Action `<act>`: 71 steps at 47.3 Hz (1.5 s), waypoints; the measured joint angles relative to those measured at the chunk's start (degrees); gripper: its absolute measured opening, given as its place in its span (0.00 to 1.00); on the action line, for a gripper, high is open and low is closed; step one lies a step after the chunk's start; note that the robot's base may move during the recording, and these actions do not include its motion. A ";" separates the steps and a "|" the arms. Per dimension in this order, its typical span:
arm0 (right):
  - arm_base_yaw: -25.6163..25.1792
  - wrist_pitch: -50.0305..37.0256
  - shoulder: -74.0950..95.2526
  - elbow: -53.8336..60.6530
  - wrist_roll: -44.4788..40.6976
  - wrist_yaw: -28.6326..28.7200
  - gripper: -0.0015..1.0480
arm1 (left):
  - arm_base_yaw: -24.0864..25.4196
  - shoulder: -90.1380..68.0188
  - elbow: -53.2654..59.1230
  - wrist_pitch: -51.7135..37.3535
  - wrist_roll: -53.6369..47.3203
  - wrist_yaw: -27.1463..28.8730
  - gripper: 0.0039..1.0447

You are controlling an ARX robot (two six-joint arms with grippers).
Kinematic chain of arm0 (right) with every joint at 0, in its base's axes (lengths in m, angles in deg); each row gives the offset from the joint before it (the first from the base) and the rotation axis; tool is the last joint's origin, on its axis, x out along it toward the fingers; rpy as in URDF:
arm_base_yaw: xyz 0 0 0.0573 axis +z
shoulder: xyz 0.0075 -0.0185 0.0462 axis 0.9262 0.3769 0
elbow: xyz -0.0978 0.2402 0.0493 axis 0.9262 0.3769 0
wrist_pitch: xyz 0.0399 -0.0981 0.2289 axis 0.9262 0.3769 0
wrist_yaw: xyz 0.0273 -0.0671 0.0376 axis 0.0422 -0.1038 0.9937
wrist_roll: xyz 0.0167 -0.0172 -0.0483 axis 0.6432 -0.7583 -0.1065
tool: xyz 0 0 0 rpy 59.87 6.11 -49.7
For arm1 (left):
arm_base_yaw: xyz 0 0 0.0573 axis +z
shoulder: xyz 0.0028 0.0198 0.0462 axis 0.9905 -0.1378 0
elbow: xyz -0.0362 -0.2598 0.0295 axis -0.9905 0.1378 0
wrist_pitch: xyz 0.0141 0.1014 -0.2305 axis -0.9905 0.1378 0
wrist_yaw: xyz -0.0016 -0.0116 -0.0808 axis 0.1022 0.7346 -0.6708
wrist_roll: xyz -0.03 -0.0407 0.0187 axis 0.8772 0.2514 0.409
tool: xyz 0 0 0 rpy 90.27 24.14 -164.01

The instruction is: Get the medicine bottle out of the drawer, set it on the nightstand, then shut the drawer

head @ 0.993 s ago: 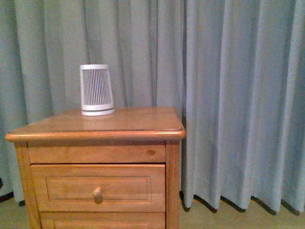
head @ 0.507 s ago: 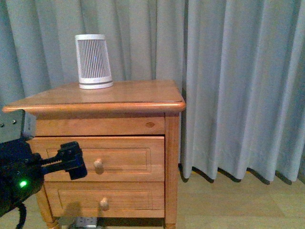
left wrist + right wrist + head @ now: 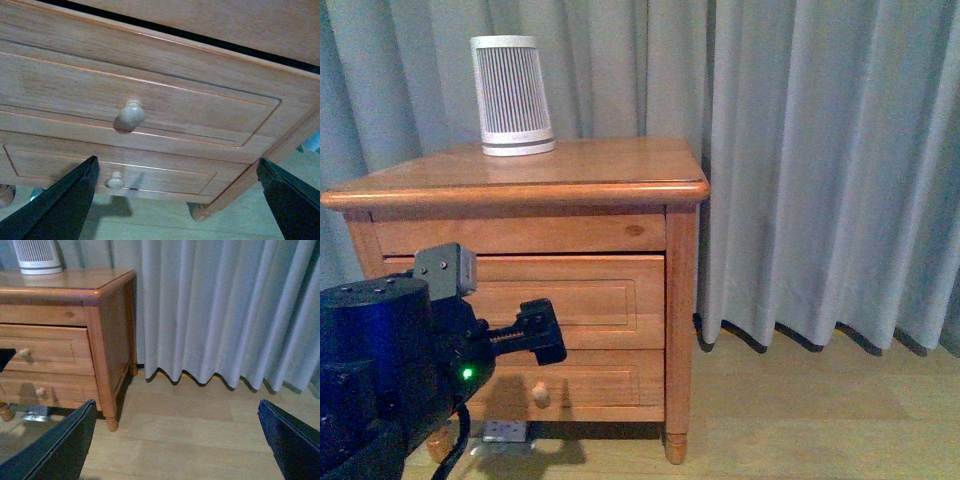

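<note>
Hovering w/ jaws spread, the left gripper [image 3: 545, 333] is facing the knob [image 3: 131, 114] of the drawer [image 3: 200, 100] straight ahead, nearer than the right gripper [image 3: 176, 405], likewise spread.

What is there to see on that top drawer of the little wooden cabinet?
The top drawer is honey-brown wood, with a recessed rectangular panel on its front and one small round wooden knob at the middle. It sits in the nightstand just under the top, above the lower drawer. It looks shut or nearly so, and its inside is hidden. The left gripper hovers open before the knob, touching nothing.
</note>
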 joint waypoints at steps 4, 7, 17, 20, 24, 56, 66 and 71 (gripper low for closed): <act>0.00 0.00 0.00 0.00 0.00 0.00 0.93 | 0.11 -2.29 -3.28 0.07 -1.20 0.57 0.94; 0.00 0.00 0.00 -0.02 0.00 0.00 0.93 | 0.11 -3.85 -5.68 0.07 -2.69 0.76 0.94; 0.00 0.00 0.00 -0.02 0.00 0.00 0.93 | 0.11 -8.94 -13.60 1.55 -8.72 0.79 0.94; 0.00 0.00 0.00 0.00 0.00 0.00 0.93 | 0.11 -9.97 -15.08 2.03 -10.01 0.74 0.94; 0.00 0.00 0.00 -0.02 0.00 0.00 0.93 | 0.09 -11.43 -16.72 2.38 -11.43 0.59 0.94; 0.00 0.00 0.00 0.00 0.00 0.00 0.93 | 2.71 -18.47 -28.39 8.17 -14.84 0.81 0.84; 0.00 0.00 0.00 0.00 0.00 -0.02 0.93 | 2.89 -19.06 -28.63 8.52 -14.82 0.24 0.50; 0.00 0.00 0.00 0.00 0.00 0.00 0.93 | 2.75 -19.15 -28.63 8.52 -14.82 0.22 0.38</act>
